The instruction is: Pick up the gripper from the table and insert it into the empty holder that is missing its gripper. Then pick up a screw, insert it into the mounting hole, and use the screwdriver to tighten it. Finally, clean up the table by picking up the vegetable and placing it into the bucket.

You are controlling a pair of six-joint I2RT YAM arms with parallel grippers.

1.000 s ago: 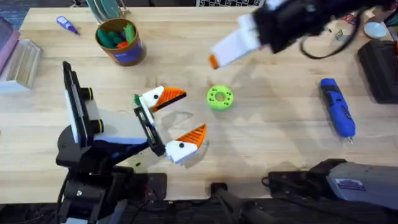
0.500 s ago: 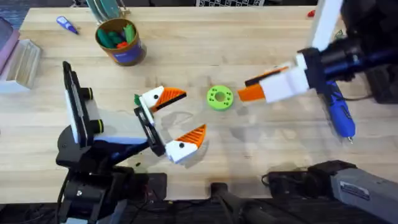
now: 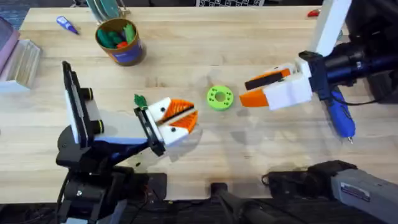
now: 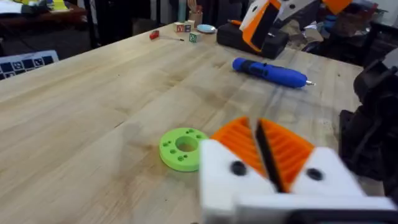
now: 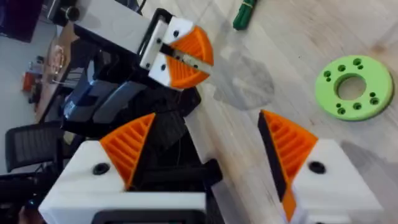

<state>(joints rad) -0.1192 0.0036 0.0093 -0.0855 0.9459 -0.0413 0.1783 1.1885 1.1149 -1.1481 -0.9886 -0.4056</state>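
My left gripper (image 3: 189,116) is nearly shut and still closing, with nothing between its orange ribbed pads, well above the table just left of the bright green holed disc (image 3: 219,98). The tiny dark-green vegetable (image 3: 139,99) lies beside its white holder (image 3: 163,107). My right gripper (image 3: 245,91) hovers open just right of the disc, both its white holders (image 5: 155,186) carrying orange pads. The blue screwdriver (image 3: 337,112) lies at the far right. The blue bucket (image 3: 120,40) stands at the back left with green pieces inside. A loose gripper piece and a screw are out of view.
A small blue-purple pen-like tool (image 3: 66,25) lies at the back left corner. A clear plastic box (image 3: 22,62) sits at the left edge. A black case (image 3: 380,71) stands at the right edge behind the screwdriver. Bare wood lies in front of the disc.
My left gripper has nearly shut, its two orange pads still a little apart. My right gripper swung from the back of the table to just right of the green disc, then held there.
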